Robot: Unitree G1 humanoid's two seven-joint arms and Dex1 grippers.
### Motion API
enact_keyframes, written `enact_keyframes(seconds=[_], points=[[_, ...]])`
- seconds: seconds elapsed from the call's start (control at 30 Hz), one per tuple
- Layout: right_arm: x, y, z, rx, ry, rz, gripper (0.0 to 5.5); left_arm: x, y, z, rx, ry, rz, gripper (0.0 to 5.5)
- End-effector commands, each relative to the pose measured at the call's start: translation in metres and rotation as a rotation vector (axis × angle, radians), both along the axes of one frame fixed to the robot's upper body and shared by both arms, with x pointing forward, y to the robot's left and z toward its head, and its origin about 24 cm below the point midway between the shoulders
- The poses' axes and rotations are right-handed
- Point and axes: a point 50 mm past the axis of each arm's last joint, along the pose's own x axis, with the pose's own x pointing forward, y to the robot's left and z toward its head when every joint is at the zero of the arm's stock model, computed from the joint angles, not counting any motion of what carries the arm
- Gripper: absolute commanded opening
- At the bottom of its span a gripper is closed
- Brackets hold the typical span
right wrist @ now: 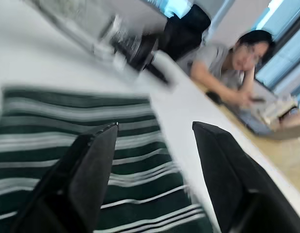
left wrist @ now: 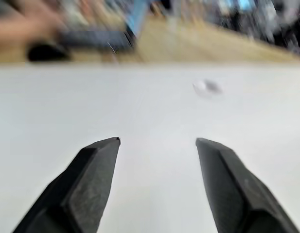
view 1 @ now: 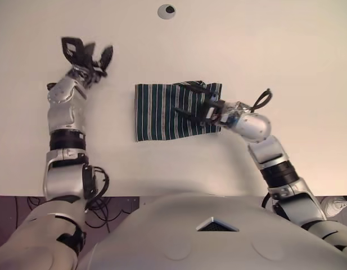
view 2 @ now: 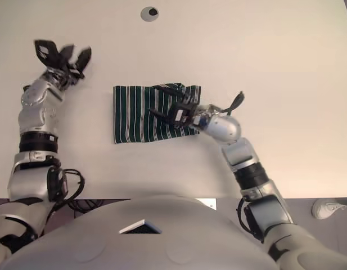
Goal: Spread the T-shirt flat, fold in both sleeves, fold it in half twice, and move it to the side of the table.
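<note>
**Folded shirt awaiting transfer**

The shirt point(view 1: 159, 115) lies folded small, mid-way across the table point(view 1: 285, 50). Our right gripper point(view 1: 181, 99) hangs spread over its right edge, grasping nothing. The left gripper point(view 1: 88, 48), also spread, stands well apart. We judge folding done; next, clamp and slide it aside.

No text, label, brand, number or sign can be read from where I stand. The T-shirt point(view 1: 159, 112) shows only its green and white stripes. The table point(view 1: 285, 50) and the small round disc point(view 1: 167, 11) set in it bear no legible mark.
</note>
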Motion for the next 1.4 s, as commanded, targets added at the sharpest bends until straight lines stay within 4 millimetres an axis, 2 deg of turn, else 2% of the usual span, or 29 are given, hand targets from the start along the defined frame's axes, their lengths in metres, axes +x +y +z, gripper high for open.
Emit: enact_keyframes(seconds=[0.03, 0.1, 0.2, 0.23, 0.3, 0.33, 0.37, 0.4, 0.47, 0.53, 0.63, 0.77, 0.87, 0.93, 1.0, 1.1, 1.23, 1.33, 1.4], points=[[0.018, -0.034, -0.065, -0.323, 0.072, -0.256, 2.8, 0.011, -0.016, -0.006, -0.208, -0.164, 0.222, 2.84], [0.023, -0.087, -0.086, -0.388, 0.165, -0.54, 2.8, 0.014, -0.045, -0.014, -0.245, -0.19, 0.218, 2.84], [0.007, -0.168, -0.089, -0.266, 0.3, -0.925, 2.8, 0.016, -0.083, -0.022, -0.282, -0.18, 0.127, 2.84], [-0.003, -0.202, -0.085, -0.209, 0.32, -1.084, 2.8, 0.016, -0.091, -0.023, -0.3, -0.18, 0.106, 2.84], [-0.02, -0.264, -0.066, -0.113, 0.253, -1.424, 2.8, 0.018, -0.103, -0.022, -0.321, -0.178, 0.085, 2.84], [-0.025, -0.282, -0.058, -0.06, 0.214, -1.535, 2.8, 0.019, -0.108, -0.022, -0.321, -0.173, 0.076, 2.84], [-0.025, -0.291, -0.049, -0.023, 0.141, -1.597, 2.8, 0.019, -0.114, -0.021, -0.299, -0.172, 0.06, 2.84], [-0.019, -0.29, -0.042, -0.018, 0.052, -1.607, 2.8, 0.018, -0.122, -0.021, -0.24, -0.183, 0.017, 2.84], [-0.001, -0.274, -0.032, 0.027, -0.081, -1.561, 2.8, 0.014, -0.135, -0.018, -0.065, -0.232, -0.06, 2.84], [0.016, -0.256, -0.024, 0.081, -0.188, -1.503, 2.8, 0.011, -0.141, -0.016, 0.066, -0.273, -0.082, 2.84], [0.037, -0.235, 0.001, 0.091, -0.427, -1.393, 2.8, 0.01, -0.143, -0.015, 0.207, -0.313, -0.084, 2.84], [0.045, -0.222, 0.04, 0.153, -0.759, -1.313, 2.8, 0.011, -0.133, -0.011, 0.257, -0.344, -0.025, 2.84], [0.048, -0.184, 0.065, 0.253, -0.934, -1.135, 2.8, 0.007, -0.119, -0.013, 0.198, -0.354, 0.047, 2.84], [0.058, -0.149, 0.061, 0.351, -0.872, -1.011, 2.8, 0.003, -0.11, -0.015, 0.191, -0.367, 0.071, 2.84], [0.064, -0.119, 0.048, 0.424, -0.758, -0.908, 2.8, 0.0, -0.102, -0.016, 0.208, -0.383, 0.088, 2.84], [0.061, -0.09, 0.027, 0.525, -0.595, -0.817, 2.8, -0.005, -0.091, -0.021, 0.201, -0.365, 0.107, 2.84], [0.05, -0.08, 0.01, 0.621, -0.446, -0.767, 2.8, -0.014, -0.084, -0.031, 0.256, -0.339, 0.058, 2.84], [0.047, -0.081, 0.015, 0.782, -0.38, -0.724, 2.8, -0.021, -0.065, -0.032, 0.242, -0.356, 0.09, 2.84], [0.052, -0.09, 0.016, 0.895, -0.287, -0.742, 2.8, -0.022, -0.053, -0.032, 0.233, -0.343, 0.128, 2.84]])
